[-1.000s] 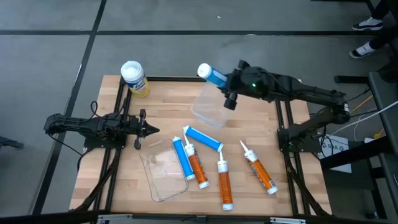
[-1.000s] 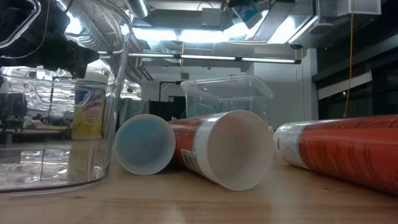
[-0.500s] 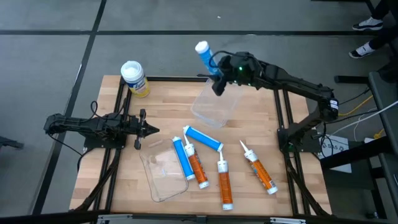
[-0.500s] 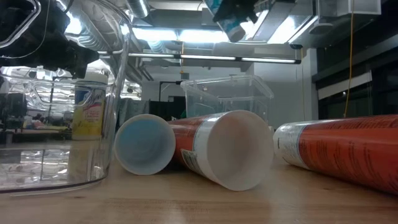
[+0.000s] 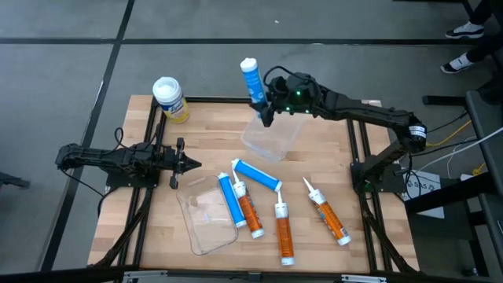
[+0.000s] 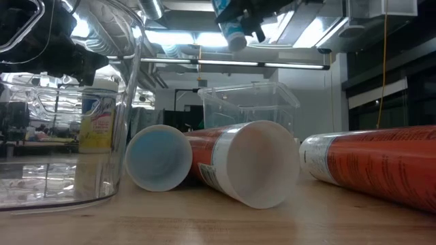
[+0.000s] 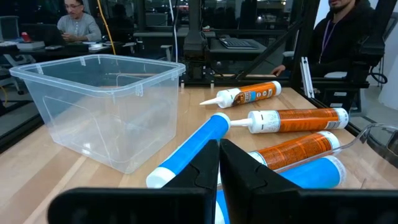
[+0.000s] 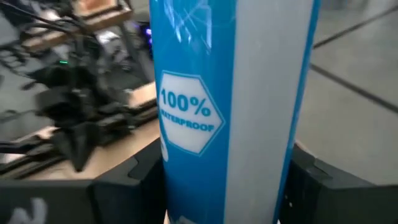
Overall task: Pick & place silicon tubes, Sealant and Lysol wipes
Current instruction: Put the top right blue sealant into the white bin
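Observation:
My right gripper [image 5: 261, 104] is shut on a blue sealant tube [image 5: 253, 82] high over the far edge of the clear bin [image 5: 271, 134]. The low view shows the tube's lower end [image 6: 234, 35] well above the bin [image 6: 248, 105]. Two blue tubes [image 5: 257, 174] [image 5: 230, 200] and three orange tubes [image 5: 250, 211] [image 5: 284, 232] [image 5: 328, 216] lie on their sides on the table. The yellow Lysol wipes canister [image 5: 169, 98] stands at the far left corner. My left gripper [image 5: 189, 163] rests shut at the table's left side. My right gripper pinches the blue tube's body [image 8: 186, 149] between its two fingers [image 8: 127, 180], which lie across the tube. They come nearly level from the table's right. The tube stands near upright, white end [image 5: 248, 64] up, lifted clear above the bin.
A clear shallow container [image 5: 206, 216] lies at the near left, beside the lying tubes. The left wrist view shows the bin [image 7: 99, 106] and tubes [image 7: 292, 118] ahead, with people seated beyond the table.
My right gripper has gone toward the table's left along the far edge, sunk a little and rolled. The blue tube in it has turned from slanting to near upright and has come down into the low view.

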